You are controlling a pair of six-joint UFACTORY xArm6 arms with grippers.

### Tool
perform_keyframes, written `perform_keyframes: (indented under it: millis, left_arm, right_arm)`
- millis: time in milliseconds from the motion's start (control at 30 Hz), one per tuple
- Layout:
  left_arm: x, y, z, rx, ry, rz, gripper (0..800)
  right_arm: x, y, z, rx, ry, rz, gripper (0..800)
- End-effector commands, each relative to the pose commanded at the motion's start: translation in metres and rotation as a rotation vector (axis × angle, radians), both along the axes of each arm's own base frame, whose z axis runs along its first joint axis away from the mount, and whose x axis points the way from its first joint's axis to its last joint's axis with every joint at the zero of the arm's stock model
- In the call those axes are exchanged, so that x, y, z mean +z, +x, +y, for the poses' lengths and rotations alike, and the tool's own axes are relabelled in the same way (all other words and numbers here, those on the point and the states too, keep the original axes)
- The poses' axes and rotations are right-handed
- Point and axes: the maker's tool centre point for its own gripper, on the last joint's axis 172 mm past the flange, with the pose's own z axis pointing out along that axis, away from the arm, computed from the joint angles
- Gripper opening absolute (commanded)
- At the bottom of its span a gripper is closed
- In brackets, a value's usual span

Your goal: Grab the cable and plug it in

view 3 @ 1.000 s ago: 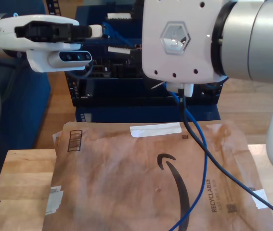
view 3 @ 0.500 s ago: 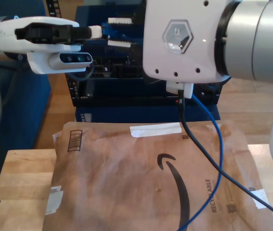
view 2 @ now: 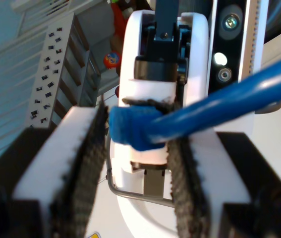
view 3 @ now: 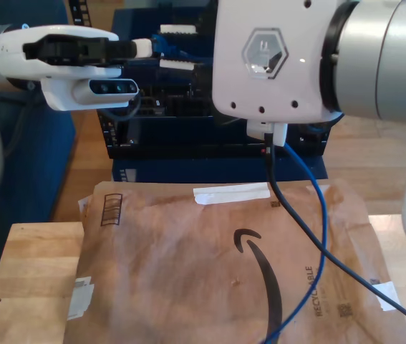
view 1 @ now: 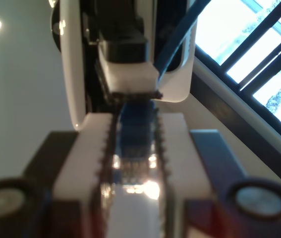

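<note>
Blue Ethernet cable (view 1: 133, 134) is what we hold: its plug end sits between the toothed pads of our first gripper (view 1: 133, 148), which are pinched on it from both sides. Straight ahead, the white fingertip of the other gripper nearly touches that end, and the blue line climbs past it.

Our second gripper (view 2: 138, 139) has the blue boot lying across the gap between its pads (view 2: 88, 144). The boot's end touches one pad and the line passes over the other, but we cannot tell whether the pads press on it. The opposing white gripper stands just beyond.

In the exterior view, an arm (view 3: 66, 54) reaches in from the exterior view's left towards white fingertips (view 3: 177, 30) in front of a dark blue equipment rack (view 3: 188, 143). A big white arm housing (view 3: 274, 57) blocks the rack's middle. From under it the blue line drops in a loop over a brown paper mailer (view 3: 188, 265) and runs off the bottom edge, beside a black cable (view 3: 296, 222) crossing towards the mailer's corner at the exterior view's lower right.

The mailer covers most of a wooden table (view 3: 38, 279); bare wood shows along the table's edge at the exterior view's left.
</note>
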Motion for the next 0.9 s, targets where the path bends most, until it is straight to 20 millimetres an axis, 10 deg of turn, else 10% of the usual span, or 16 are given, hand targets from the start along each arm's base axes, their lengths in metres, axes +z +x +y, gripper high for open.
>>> perform_keyframes:
  millis: [233, 400, 567, 900]
  left_arm:
    - [0.000, 0.000, 0.000, 0.000, 0.000, -0.001, 30]
    - [0.009, -0.006, 0.004, -0.021, -0.026, 0.000, 518]
    - [0.010, -0.005, 0.004, -0.021, -0.021, 0.008, 734]
    - [0.011, 0.035, 0.046, 0.184, 0.031, -0.022, 795]
  right_arm:
    - [-0.002, 0.000, -0.001, -0.005, 0.028, 0.026, 8]
    - [-0.002, 0.000, -0.001, -0.005, 0.029, 0.027, 4]
    - [-0.002, 0.001, 0.000, -0.006, 0.039, 0.038, 4]
    - [0.006, 0.012, 0.002, -0.020, 0.071, 0.079, 3]
